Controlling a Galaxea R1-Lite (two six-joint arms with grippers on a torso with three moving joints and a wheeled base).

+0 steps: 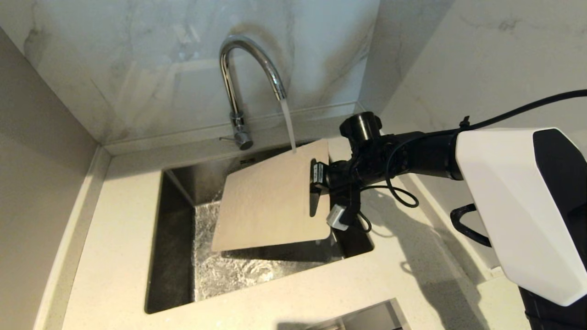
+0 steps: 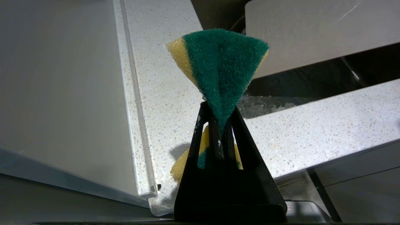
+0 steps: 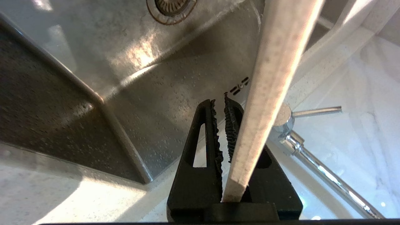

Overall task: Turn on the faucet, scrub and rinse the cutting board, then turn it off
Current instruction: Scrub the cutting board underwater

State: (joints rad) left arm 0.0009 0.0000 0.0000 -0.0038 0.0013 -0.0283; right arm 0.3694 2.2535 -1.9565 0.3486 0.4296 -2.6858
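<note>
I'm holding the cutting board tilted over the sink, my right gripper fingers pinching its right edge, water from the faucet hitting its far edge. My left gripper fingers are squeezing a sponge above the worktop beside the basin.

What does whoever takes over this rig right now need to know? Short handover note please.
Right gripper: shut on the large cream-white plastic cutting board, held tilted over the steel sink.
Left gripper: shut on a green-and-yellow scrub sponge, beside the speckled countertop, out of the head view.
Tall chrome gooseneck faucet: on, stream hitting the board's far edge.
Left: finish rinsing, shut the faucet off.
</note>
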